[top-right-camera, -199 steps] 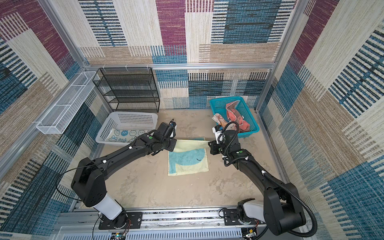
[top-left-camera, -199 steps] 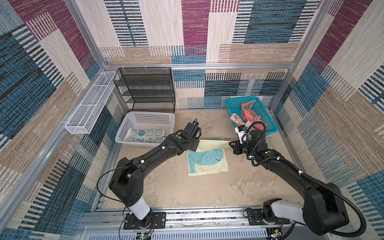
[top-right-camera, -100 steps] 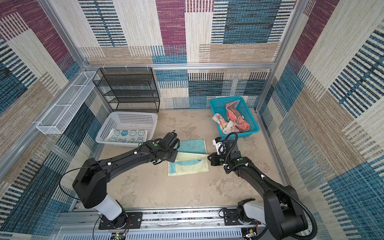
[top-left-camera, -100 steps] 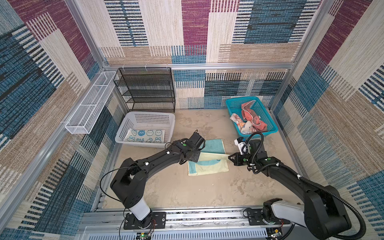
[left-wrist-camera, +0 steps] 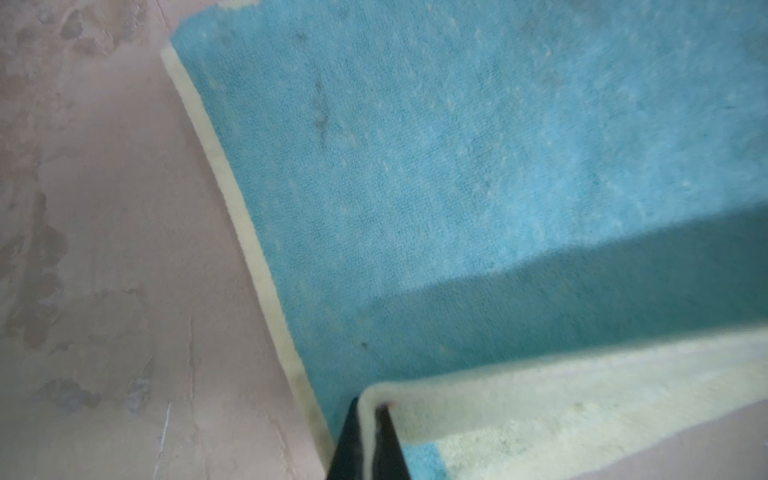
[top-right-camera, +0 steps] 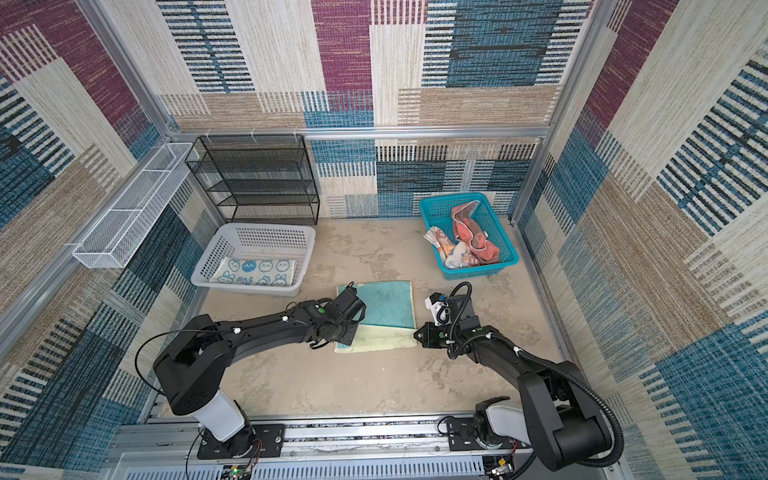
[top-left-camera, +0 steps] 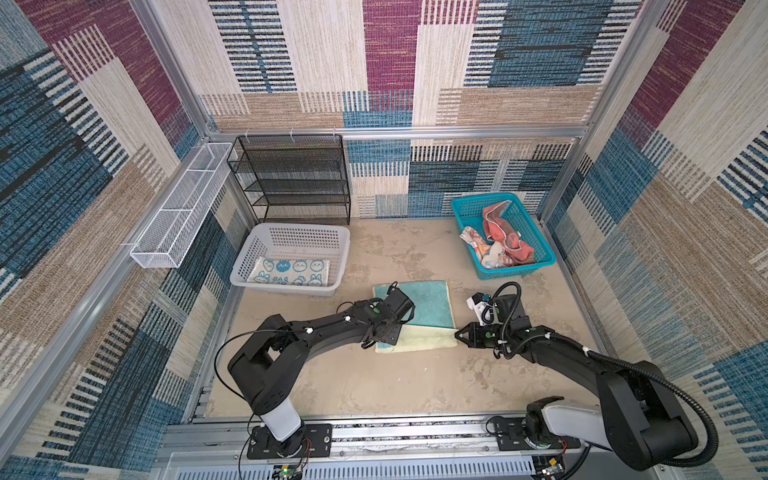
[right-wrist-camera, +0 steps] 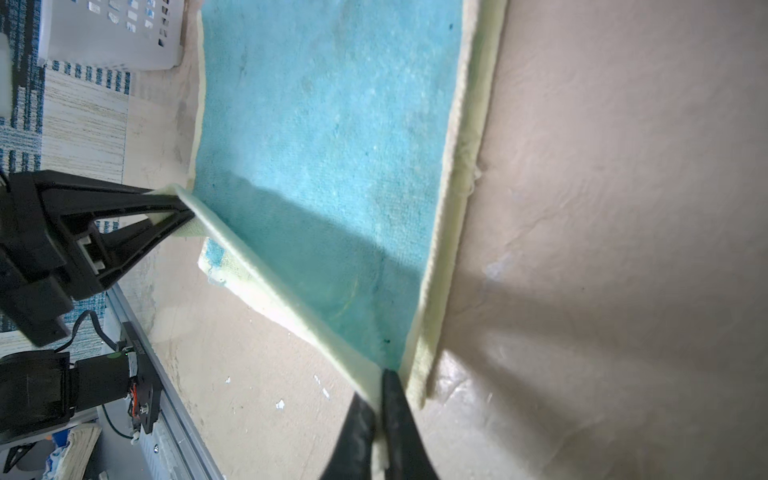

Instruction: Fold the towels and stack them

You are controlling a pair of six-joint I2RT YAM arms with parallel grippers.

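A pale yellow towel (top-left-camera: 428, 305) (top-right-camera: 386, 305) lies mid-table, its teal side up over the far part and a pale yellow strip along the near part. My left gripper (top-left-camera: 384, 336) (top-right-camera: 345, 338) is shut on the left corner of that yellow edge, which shows between its fingers in the left wrist view (left-wrist-camera: 368, 415). My right gripper (top-left-camera: 457, 333) (top-right-camera: 415, 334) (right-wrist-camera: 376, 386) pinches the right corner. The held edge stands slightly raised between them. A folded white towel with blue faces (top-left-camera: 291, 270) lies in the white basket. Coral-orange (top-left-camera: 505, 237) and white patterned (top-left-camera: 484, 249) towels sit crumpled in the teal basket.
The white perforated basket (top-left-camera: 291, 235) stands at the left back and the teal basket (top-left-camera: 542, 253) at the right back. A black mesh shelf (top-left-camera: 295, 183) lines the back wall. A white wire tray (top-left-camera: 178, 208) hangs on the left wall.
Both grippers have carried the towel's far edge toward the front of the table. The printed yellow face is now covered and the teal side shows.
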